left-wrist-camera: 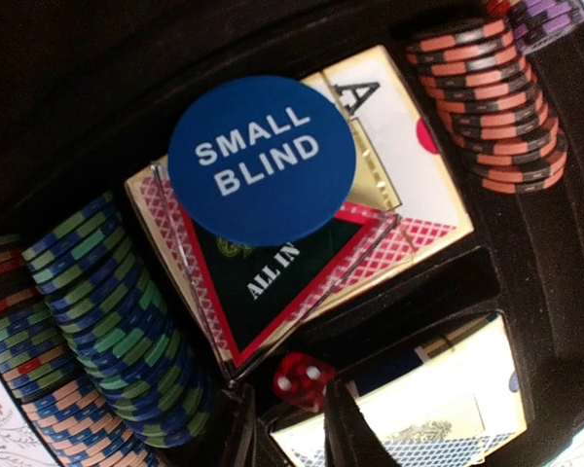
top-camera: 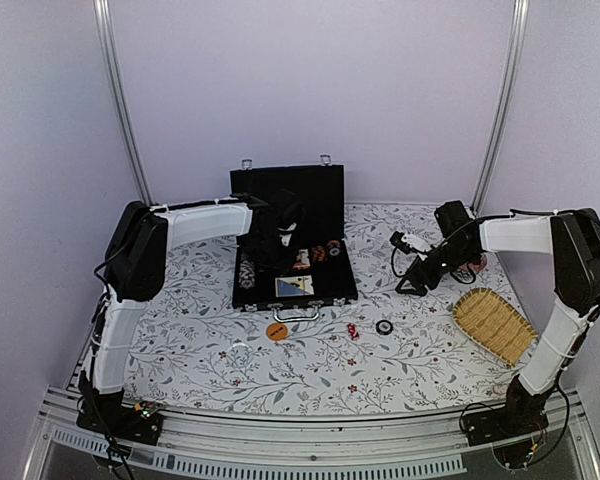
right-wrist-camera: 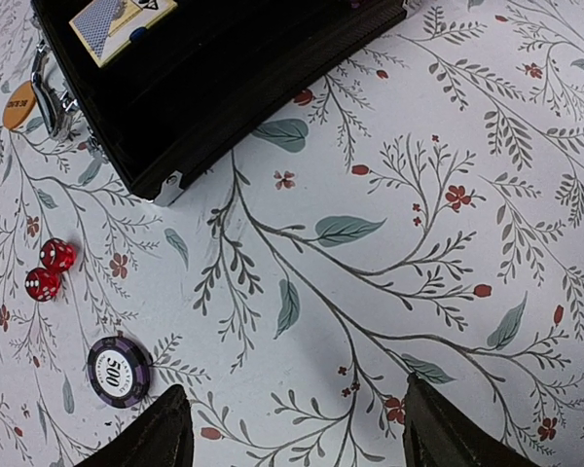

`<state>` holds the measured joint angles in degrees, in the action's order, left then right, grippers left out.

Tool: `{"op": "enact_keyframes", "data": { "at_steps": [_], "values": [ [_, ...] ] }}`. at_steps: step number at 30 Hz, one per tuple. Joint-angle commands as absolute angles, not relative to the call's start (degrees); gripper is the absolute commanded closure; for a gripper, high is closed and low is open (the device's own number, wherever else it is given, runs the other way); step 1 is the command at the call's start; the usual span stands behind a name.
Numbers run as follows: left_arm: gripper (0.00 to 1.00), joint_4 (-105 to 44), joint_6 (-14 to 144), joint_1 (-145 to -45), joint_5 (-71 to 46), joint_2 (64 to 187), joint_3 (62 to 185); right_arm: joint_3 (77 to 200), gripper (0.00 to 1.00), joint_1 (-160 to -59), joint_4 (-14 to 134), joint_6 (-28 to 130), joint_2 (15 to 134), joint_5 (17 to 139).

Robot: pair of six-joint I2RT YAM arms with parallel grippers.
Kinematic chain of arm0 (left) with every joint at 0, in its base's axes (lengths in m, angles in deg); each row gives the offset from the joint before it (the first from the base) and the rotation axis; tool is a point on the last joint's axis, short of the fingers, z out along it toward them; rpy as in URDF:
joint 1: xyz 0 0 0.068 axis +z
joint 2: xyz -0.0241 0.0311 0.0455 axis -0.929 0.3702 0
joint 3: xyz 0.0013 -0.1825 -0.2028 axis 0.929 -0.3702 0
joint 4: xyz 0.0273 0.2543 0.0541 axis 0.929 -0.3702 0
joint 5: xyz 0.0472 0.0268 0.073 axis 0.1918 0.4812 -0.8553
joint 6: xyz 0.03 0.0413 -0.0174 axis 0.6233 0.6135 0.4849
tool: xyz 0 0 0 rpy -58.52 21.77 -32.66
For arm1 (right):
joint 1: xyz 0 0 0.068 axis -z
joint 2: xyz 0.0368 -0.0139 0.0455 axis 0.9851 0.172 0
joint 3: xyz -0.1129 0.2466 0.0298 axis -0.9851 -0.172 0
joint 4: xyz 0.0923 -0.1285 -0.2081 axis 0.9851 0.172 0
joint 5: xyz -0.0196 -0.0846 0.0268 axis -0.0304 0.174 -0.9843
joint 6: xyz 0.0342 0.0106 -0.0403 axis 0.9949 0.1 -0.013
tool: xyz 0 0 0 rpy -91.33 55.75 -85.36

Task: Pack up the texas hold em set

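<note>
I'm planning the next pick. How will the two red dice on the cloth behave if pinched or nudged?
The dice look small, hard and glossy, so they may slip when pinched. As cubes, they would probably tumble, not roll far. They lie close together, so nudging one likely shifts both.

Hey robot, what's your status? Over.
Left jaws at a die in the case, grip unclear. Right jaws open, empty. Disc, chip, two dice outside.

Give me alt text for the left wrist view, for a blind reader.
A round blue disc printed SMALL BLIND lies on a card deck inside the black case, between rows of striped poker chips. A small red die sits at the left gripper's parted fingertips.
</note>
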<state>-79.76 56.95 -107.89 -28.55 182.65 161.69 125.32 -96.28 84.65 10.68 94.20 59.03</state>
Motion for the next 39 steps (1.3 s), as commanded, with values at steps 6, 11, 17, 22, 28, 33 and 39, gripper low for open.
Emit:
{"op": "enact_keyframes", "data": {
  "at_steps": [6,11,17,22,28,33,39],
  "values": [
    [0.72,-80.6,57.4,-108.1,-28.2,183.7,164.3,127.0,0.26,-96.3,85.3,10.2,95.4,57.6],
    [0.73,-80.6,57.9,-108.6,-28.0,183.1,164.8,127.1,0.26,-96.3,85.4,10.1,95.4,57.5],
    [0.73,-80.2,58.9,-109.5,-27.0,182.2,165.4,127.3,0.26,-96.3,85.6,10.2,95.5,57.4],
    [0.84,-77.7,60.6,-109.5,-24.9,183.2,165.2,127.3,0.26,-96.3,85.6,10.2,95.4,57.3],
    [0.91,-79.0,61.1,-109.3,-26.4,186.5,167.8,127.2,0.26,-96.3,85.6,10.2,95.1,57.4],
    [0.91,-79.9,61.1,-108.9,-27.5,188.0,167.3,127.3,0.26,-96.4,85.7,10.2,95.4,57.4],
    [0.91,-80.7,60.9,-108.7,-31.5,188.0,165.7,127.3,0.26,-96.3,85.7,10.1,95.4,57.3]
  ]
}}
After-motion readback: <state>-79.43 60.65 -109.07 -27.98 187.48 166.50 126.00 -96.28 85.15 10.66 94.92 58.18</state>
